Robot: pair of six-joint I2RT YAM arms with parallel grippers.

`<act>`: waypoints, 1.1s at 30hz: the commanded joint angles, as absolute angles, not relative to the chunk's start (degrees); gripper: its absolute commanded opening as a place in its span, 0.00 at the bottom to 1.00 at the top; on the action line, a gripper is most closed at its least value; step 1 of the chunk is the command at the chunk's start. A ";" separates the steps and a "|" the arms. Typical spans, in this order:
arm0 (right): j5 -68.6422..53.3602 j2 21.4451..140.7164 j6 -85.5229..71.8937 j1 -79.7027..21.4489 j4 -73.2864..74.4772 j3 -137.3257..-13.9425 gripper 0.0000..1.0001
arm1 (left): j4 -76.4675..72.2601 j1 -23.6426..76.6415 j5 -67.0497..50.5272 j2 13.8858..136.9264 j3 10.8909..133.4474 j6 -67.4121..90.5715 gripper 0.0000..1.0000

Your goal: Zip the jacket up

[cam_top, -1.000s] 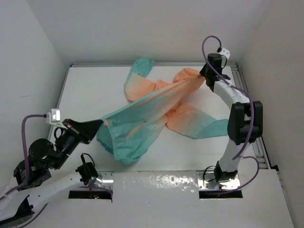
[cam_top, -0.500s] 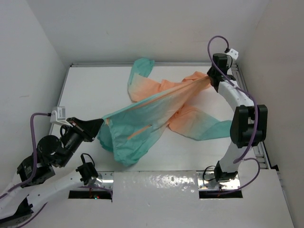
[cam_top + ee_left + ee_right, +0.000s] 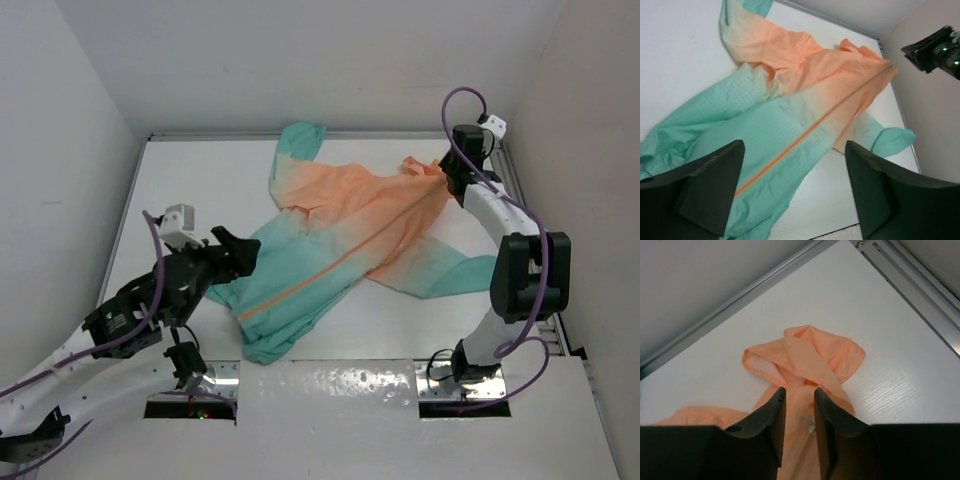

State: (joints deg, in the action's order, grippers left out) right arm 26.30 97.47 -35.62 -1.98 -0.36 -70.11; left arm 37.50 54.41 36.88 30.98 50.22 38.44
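Jacket (image 3: 340, 240): spread flat on the table (image 3: 180, 190), middle of the top view, teal part toward the lower left, peach part and hood (image 3: 805, 352) toward the upper right. Zipper (image 3: 815, 125) running as one unbroken orange line from lower left to upper right; looks closed over the visible length, the very top end near the collar too small to judge.

Left gripper (image 3: 238, 252), lower left of the top view, just beside the teal edge: fingers wide apart, holding nothing. Right gripper (image 3: 799, 395), upper right, over the collar: fingers parted only a little, nothing clearly pinched; small grey piece (image 3: 809, 423) in the gap, maybe the zipper pull.

Step in hand, probably: letting go and leaving. To do it well, raise both grippers straight up before pulling away, to avoid dragging the thin cloth or tugging the zip open. On the right, open a bit wider first, against a snag on the pull.

No container anywhere in view, so nothing to tell of contents.
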 commanded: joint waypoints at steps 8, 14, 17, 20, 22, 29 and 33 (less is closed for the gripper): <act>13.99 88.09 -35.68 -7.54 7.36 -78.65 0.99 | 28.50 54.93 37.81 35.51 55.90 34.72 1.00; 4.76 76.22 -39.98 -13.17 10.46 -73.15 0.99 | 26.19 54.93 32.61 36.12 56.51 32.43 1.00; -1.74 65.86 -42.09 -14.50 6.61 -62.08 0.99 | 26.46 54.93 30.94 37.00 56.52 32.17 1.00; -7.81 55.57 -42.63 -14.76 8.25 -53.37 0.99 | 26.89 54.93 30.24 36.74 55.81 31.82 1.00; -11.23 46.99 -42.71 -14.85 10.36 -47.41 0.99 | 27.94 54.93 30.24 36.48 55.72 31.90 1.00; -14.15 25.26 -40.87 -15.03 21.25 -36.57 0.99 | 28.83 54.93 29.27 34.11 54.49 32.34 1.00; -11.34 21.01 -40.17 -15.03 26.36 -35.25 0.99 | 28.74 54.93 28.92 33.49 53.35 32.34 1.00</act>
State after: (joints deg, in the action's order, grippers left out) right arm -11.99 22.50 -41.36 -14.79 22.11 -36.10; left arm 29.67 54.41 30.06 34.06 54.39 33.04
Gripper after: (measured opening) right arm 0.989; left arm 0.998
